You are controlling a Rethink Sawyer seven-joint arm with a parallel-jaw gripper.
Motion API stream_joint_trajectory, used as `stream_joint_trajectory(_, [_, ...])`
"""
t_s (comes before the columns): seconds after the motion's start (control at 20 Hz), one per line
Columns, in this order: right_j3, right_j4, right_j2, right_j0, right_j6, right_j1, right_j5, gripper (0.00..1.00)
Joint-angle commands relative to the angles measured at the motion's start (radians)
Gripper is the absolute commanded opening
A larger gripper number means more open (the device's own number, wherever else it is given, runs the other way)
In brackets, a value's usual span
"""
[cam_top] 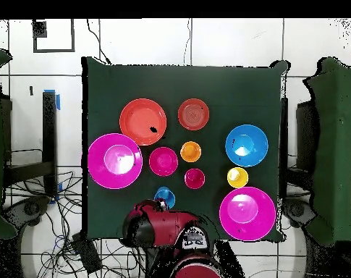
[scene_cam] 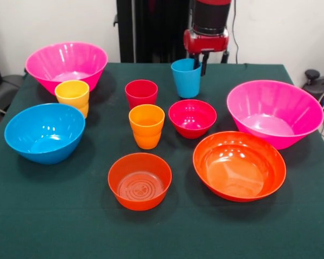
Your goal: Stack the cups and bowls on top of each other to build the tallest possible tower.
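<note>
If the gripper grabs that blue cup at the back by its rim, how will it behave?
The blue cup looks like glossy plastic, so it is probably light and stiff but may slip between the fingers. It stands upright and taller than wide, so a sideways nudge from the gripper could tip it, and on its side it would likely roll.

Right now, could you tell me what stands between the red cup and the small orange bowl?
The orange cup stands between the red cup and the small orange bowl, clearest in the front view.
</note>
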Motion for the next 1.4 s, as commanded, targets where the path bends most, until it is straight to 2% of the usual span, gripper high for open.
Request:
stream_joint_trajectory(0.05, [-0.049, 0.04, 0.067, 0.024, 0.103, -0.115, 0.23, 0.0])
stream_joint_trajectory(0.5, [-0.08, 0.031, 0.098, 0.013, 0.114, -0.144, 0.256, 0.0])
stream_joint_trajectory(0.75, [-0.101, 0.052, 0.111, 0.022, 0.114, -0.182, 0.328, 0.0])
stream_joint_trajectory(1.1, [-0.156, 0.078, 0.109, 0.053, 0.1, -0.245, 0.479, 0.0])
stream_joint_trajectory(1.4, [-0.175, 0.109, 0.128, 0.063, 0.113, -0.268, 0.538, 0.0])
